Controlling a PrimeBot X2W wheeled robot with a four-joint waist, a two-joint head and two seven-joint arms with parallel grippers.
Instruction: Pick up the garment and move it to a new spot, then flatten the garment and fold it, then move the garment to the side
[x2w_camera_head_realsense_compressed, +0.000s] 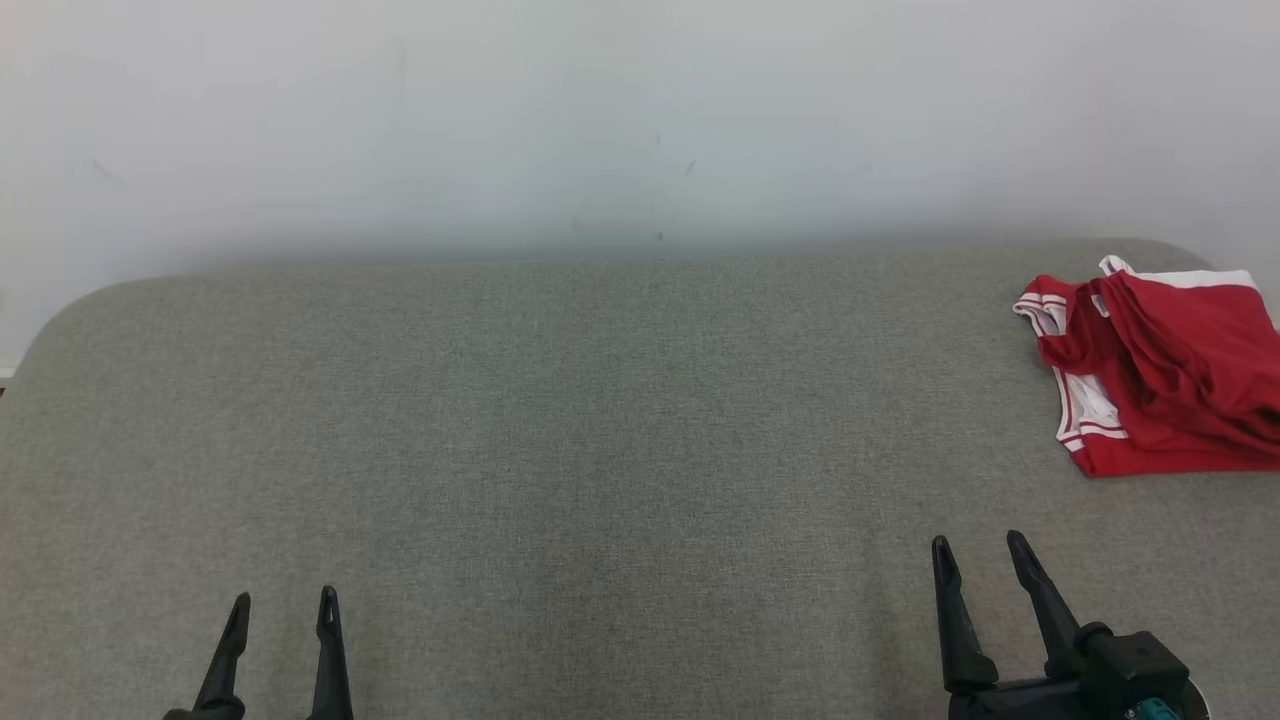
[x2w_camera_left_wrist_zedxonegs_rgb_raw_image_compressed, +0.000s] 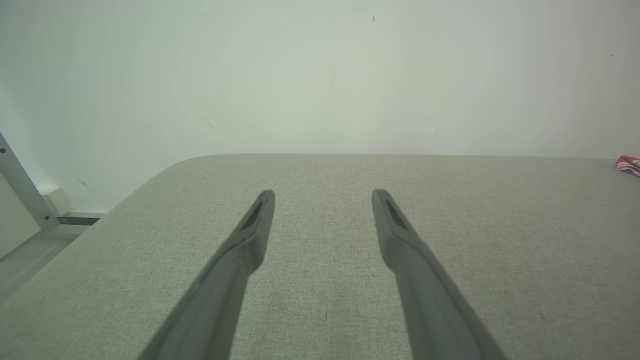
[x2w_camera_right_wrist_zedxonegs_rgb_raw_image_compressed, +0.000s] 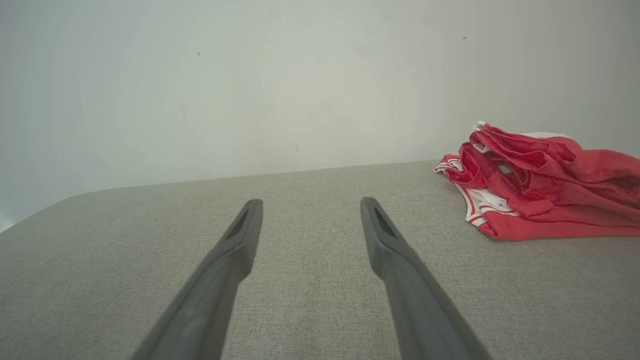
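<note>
Table (x2w_camera_head_realsense_compressed: 600, 420): we see a grey fabric top with rounded far corners, set against a pale wall (x2w_camera_head_realsense_compressed: 640, 120).
Garment (x2w_camera_head_realsense_compressed: 1170, 370): red with white trim, crumpled at our far right on the table.
Right gripper (x2w_camera_head_realsense_compressed: 980, 545): jaws apart, holding nothing, short of the garment.
Left gripper (x2w_camera_head_realsense_compressed: 284, 598): jaws apart, holding nothing, above bare fabric.

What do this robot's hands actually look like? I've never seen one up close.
The left gripper and right gripper match: each has two long, slim jaws, dark grey to black, tapering to narrow tips, with a slot-like recess near each tip on the inner face. The right one's jaws rise from a blocky black base with a small teal part.
</note>
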